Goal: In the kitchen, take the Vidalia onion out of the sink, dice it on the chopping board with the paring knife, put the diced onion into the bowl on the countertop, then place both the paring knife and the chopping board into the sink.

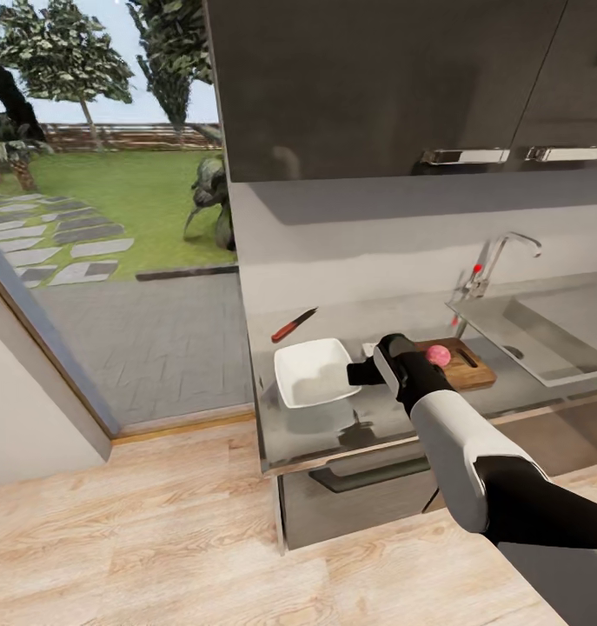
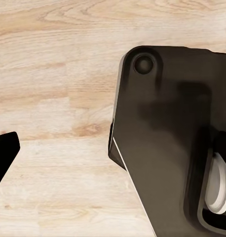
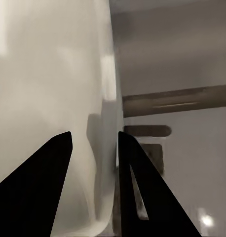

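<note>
The white square bowl stands on the grey countertop. My right gripper is at its right rim. In the right wrist view the bowl's wall runs between the two fingers of my right gripper, which is shut on it. The pinkish Vidalia onion sits whole on the brown chopping board, just behind my right wrist. The red-handled paring knife lies on the counter behind the bowl. The steel sink is at the right. One dark fingertip of my left gripper hangs over wooden floor.
A chrome tap with a red knob stands behind the sink's left end. Dark wall cabinets hang above the counter. The counter ends just left of the bowl, beside a glass door onto a garden. A dark part of my own body is in the left wrist view.
</note>
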